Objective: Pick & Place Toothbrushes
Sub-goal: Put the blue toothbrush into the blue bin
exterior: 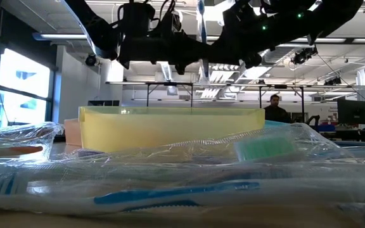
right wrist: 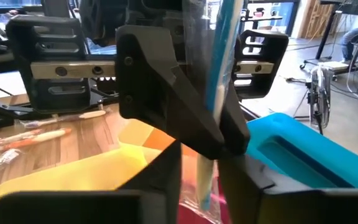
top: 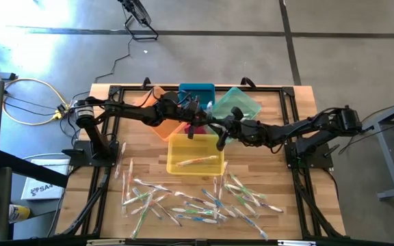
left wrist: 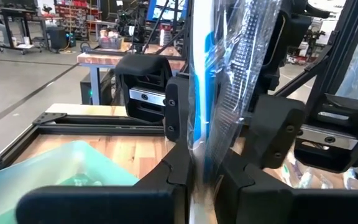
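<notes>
Left gripper (left wrist: 204,167), left wrist view: its jaws were closed on a wrapped blue toothbrush (left wrist: 199,93), which stood upright between them, with the wrapper crumpled to one side.

Right wrist view: the right gripper (right wrist: 201,165) faced the same toothbrush. Its jaws stood narrowly apart about the lower handle, with a slight gap visible beside it, so no firm grip was evident. A blue bin (right wrist: 303,155) and a yellow bin (right wrist: 55,180) lay below.

High view: both grippers met above the cluster of bins at the centre of the table (top: 286,198), just behind the yellow bin, which already contained one brush. An orange bin (top: 157,128) and a teal bin (top: 243,102) flanked the meeting point. The loose toothbrushes (top: 197,201) lay scattered along the near edge, well apart from the grippers.

Low view: the brush hung vertically above the yellow bin, clear of its rim, with wrapped brushes in the foreground.

Step in hand – judged to be a transfer between arms. The next move calls for the right jaws to clear the handle fully before the left arm carries the brush to a bin – probably the blue one, given its colour.
</notes>
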Available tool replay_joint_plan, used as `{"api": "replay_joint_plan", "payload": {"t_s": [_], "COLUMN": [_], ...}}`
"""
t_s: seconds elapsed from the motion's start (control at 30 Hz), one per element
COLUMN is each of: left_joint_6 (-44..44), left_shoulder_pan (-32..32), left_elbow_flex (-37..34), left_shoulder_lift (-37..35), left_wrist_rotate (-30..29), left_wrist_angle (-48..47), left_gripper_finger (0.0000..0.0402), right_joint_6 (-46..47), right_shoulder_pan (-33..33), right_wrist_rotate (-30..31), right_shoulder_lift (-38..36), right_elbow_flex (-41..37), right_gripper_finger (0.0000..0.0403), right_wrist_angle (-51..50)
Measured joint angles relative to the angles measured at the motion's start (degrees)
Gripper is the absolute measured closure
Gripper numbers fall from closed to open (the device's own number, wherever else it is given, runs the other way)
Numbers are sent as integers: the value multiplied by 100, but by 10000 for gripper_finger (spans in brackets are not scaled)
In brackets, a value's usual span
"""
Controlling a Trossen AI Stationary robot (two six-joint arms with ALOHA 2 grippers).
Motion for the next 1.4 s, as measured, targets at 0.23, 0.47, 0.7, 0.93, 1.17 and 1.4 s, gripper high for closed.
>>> {"api": "replay_joint_plan", "payload": {"t_s": [0.23,0.47,0.7,0.93,1.17,1.4], "left_joint_6": [12,-69,245,2161,3134,3629], "left_shoulder_pan": [21,369,845,935,1042,1295], "left_elbow_flex": [0,-7,526,1968,2490,2498], "left_shoulder_lift": [0,-87,-273,-304,-308,-308], "left_wrist_rotate": [3,142,123,-1765,-2921,-3587], "left_wrist_angle": [4,-116,-2119,-5606,-6788,-7247], "left_gripper_finger": [373,373,373,373,373,373], "right_joint_6": [6,200,1051,1186,1433,1507], "right_shoulder_pan": [55,261,458,608,647,647], "right_wrist_rotate": [-172,442,428,401,402,406], "right_shoulder_lift": [-121,-1123,-2076,-2162,-2041,-1964], "right_elbow_flex": [0,11,11,9,0,0], "right_gripper_finger": [209,161,172,198,221,240], "right_wrist_angle": [-137,-1465,-3037,-3381,-3718,-3785]}}
